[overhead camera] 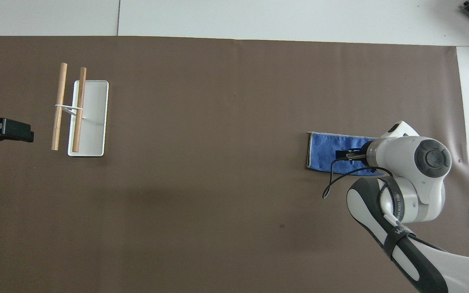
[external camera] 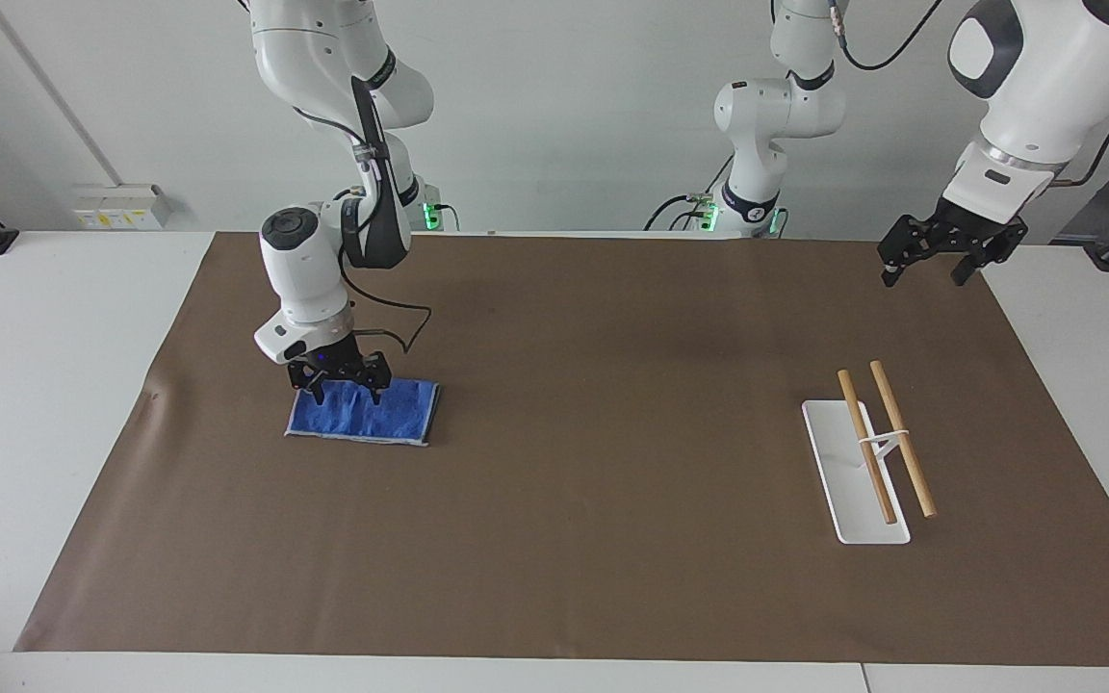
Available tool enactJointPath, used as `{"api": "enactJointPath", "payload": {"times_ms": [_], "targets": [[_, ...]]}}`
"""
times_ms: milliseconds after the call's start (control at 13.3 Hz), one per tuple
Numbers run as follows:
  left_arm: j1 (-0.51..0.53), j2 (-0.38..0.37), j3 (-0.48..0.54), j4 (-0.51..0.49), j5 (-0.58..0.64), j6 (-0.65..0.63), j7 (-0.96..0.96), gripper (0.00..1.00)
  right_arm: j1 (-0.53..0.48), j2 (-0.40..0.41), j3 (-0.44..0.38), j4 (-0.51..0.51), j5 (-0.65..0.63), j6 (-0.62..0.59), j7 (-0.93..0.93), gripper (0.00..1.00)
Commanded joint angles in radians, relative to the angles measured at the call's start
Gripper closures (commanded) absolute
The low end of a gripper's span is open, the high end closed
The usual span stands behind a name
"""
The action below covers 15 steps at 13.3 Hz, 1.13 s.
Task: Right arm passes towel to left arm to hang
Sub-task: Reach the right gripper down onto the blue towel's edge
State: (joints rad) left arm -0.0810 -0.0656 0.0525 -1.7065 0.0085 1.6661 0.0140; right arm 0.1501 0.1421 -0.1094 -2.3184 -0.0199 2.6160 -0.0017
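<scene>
The right pincer (external camera: 341, 382) is down at the towel (external camera: 367, 412), its black fingers spread apart and their tips touching or pressing into the blue cloth near its middle; whether any cloth is pinched between them cannot be made out. From overhead the right arm (overhead camera: 405, 179) covers one end of the towel (overhead camera: 328, 152), so only the pincer's tip (overhead camera: 346, 154) pokes out over the blue, and contact cannot be judged there. The towel lies flat on the brown mat (external camera: 574, 481) spread over the table (external camera: 25, 385). The facing view shows the whole towel and its pale hem, which the overhead view cuts short. The left pincer (external camera: 935, 255) hangs waiting in the air over the middle of the mat's edge at the left arm's end, fingers spread wide; overhead it is cut off by the edge (overhead camera: 4, 130). A white rack (external camera: 853, 472) with two wooden rods (external camera: 901, 438) stands well apart from the towel, toward the left arm's end.
</scene>
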Motion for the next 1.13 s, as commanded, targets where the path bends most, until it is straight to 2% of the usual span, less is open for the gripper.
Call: {"api": "enactJointPath", "payload": {"times_ms": [0, 677, 752, 902, 1053], "targets": [[0.01, -0.02, -0.008, -0.019, 0.021, -0.002, -0.006, 0.0, -0.017, -0.001, 0.007, -0.025, 0.012, 0.032, -0.06, 0.0], [0.012, -0.02, -0.01, -0.019, 0.021, -0.002, -0.006, 0.0, -0.017, 0.014, 0.007, -0.033, 0.167, 0.044, -0.173, 0.0], [0.012, -0.02, -0.01, -0.019, 0.021, -0.002, -0.006, 0.0, -0.015, 0.014, 0.007, -0.033, 0.167, 0.044, -0.173, 0.06], [0.012, -0.02, -0.01, -0.019, 0.021, -0.002, -0.006, 0.0, -0.007, 0.014, 0.007, -0.033, 0.167, 0.042, -0.173, 0.54], [0.012, -0.022, -0.008, -0.019, 0.021, -0.002, -0.006, 0.0, -0.006, 0.014, 0.007, -0.033, 0.167, 0.041, -0.167, 0.9]]}}
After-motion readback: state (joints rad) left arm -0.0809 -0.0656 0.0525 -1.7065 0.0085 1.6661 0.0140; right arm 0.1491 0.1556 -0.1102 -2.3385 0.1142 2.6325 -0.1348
